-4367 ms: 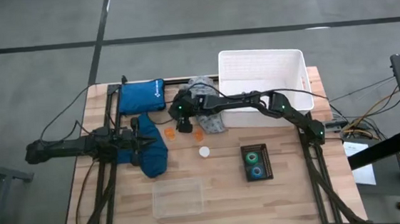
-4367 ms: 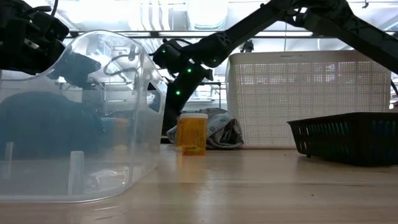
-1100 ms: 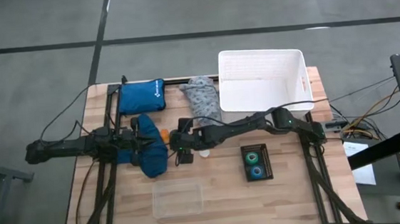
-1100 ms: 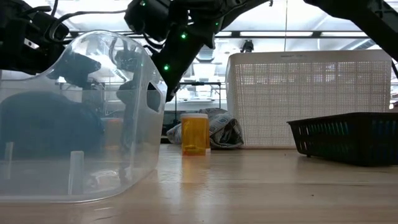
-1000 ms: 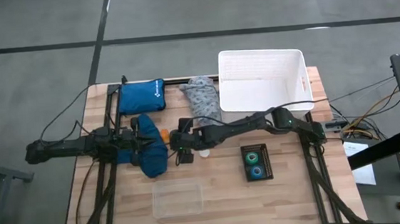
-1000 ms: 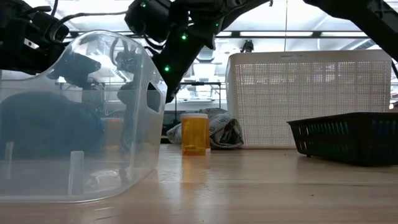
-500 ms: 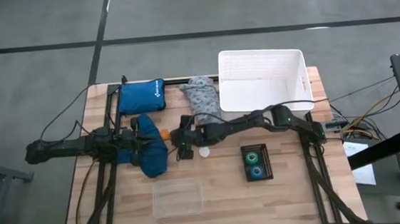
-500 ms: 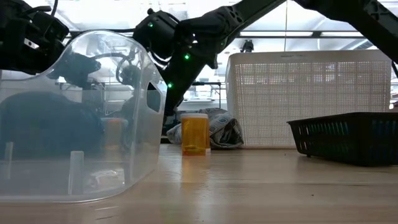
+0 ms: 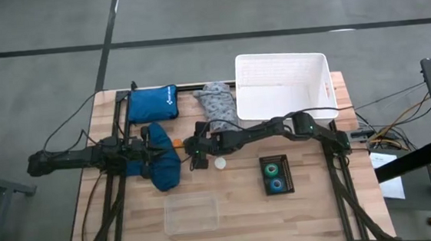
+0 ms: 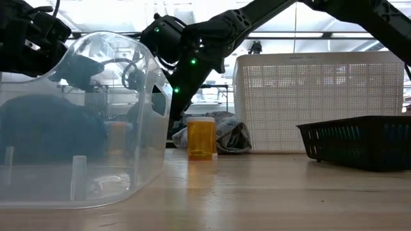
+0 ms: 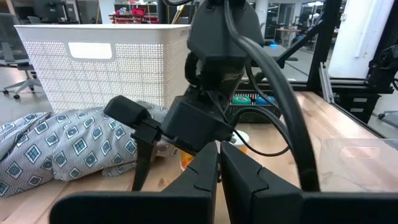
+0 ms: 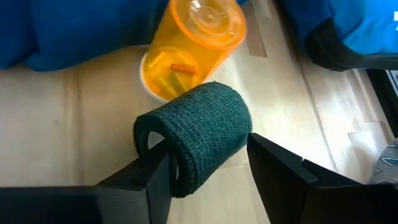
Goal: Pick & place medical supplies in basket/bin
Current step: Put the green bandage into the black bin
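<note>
Right wrist view gives you the clearest look: a dark green tape roll (image 12: 196,134) lies on its side between the two fingers of the right claw (image 12: 205,168), which bracket it with the fingers partly apart; you cannot tell from here whether they press on it yet. Just beyond the roll, an orange pill bottle (image 12: 199,37) lies tipped on the counter (image 12: 56,143), with its near end, a few pills showing inside, touching the roll's far side. Past those sits the dark blue cloth (image 12: 74,28).

In the high view your right claw (image 9: 196,154) is low over the middle of the counter, with a white round cap (image 9: 220,163) just beside it. The pale grey patterned cloth (image 9: 218,105) lies beyond the claw, against the white tub (image 9: 282,84), which stands well apart at the far right corner. A small black tray (image 9: 274,175) with a green and a blue roll sits to the claw's side, nearer the front edge. A clear plastic container (image 9: 192,213) rests near the front.

Your left claw (image 9: 158,146) is closed with nothing visibly held, resting over the dark blue cloth, close to the right claw. The flat blue pouch (image 9: 152,104) lies behind it.
</note>
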Tool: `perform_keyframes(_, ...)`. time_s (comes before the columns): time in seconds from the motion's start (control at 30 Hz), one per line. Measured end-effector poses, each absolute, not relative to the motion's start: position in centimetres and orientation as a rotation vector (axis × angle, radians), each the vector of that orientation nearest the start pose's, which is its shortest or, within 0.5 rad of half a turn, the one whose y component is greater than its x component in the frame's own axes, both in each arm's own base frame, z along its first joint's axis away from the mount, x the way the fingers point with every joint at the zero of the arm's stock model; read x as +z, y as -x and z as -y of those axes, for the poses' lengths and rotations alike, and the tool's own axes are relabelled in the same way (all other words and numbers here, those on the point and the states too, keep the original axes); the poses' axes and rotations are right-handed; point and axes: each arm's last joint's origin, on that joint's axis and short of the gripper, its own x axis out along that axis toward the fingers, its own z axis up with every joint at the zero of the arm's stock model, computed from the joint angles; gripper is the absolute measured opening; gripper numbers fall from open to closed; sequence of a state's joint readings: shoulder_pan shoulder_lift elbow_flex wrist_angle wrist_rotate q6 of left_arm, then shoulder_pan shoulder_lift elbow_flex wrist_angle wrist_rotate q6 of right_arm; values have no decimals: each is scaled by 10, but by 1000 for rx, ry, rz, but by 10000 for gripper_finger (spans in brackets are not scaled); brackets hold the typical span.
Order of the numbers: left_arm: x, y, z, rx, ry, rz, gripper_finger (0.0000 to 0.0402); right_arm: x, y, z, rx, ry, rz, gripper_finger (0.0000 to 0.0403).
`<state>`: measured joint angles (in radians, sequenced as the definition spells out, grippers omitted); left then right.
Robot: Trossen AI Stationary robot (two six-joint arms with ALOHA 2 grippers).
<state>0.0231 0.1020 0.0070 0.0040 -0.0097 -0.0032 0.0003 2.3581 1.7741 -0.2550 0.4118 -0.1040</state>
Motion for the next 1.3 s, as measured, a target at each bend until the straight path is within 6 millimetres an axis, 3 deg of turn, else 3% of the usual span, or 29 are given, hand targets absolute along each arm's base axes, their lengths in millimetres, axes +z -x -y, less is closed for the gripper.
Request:
perform_keyframes(0.7,158,-103,-3,33,0,-91,26,135,-508,11,-361,248,-838,48)
perform_keyframes(1.13,158,-103,-3,33,0,-91,26,150,-498,9,-338,260,-909,34)
perform_keyframes(1.3,158,-103,-3,33,0,-91,26,177,-485,7,-339,254,-946,34)
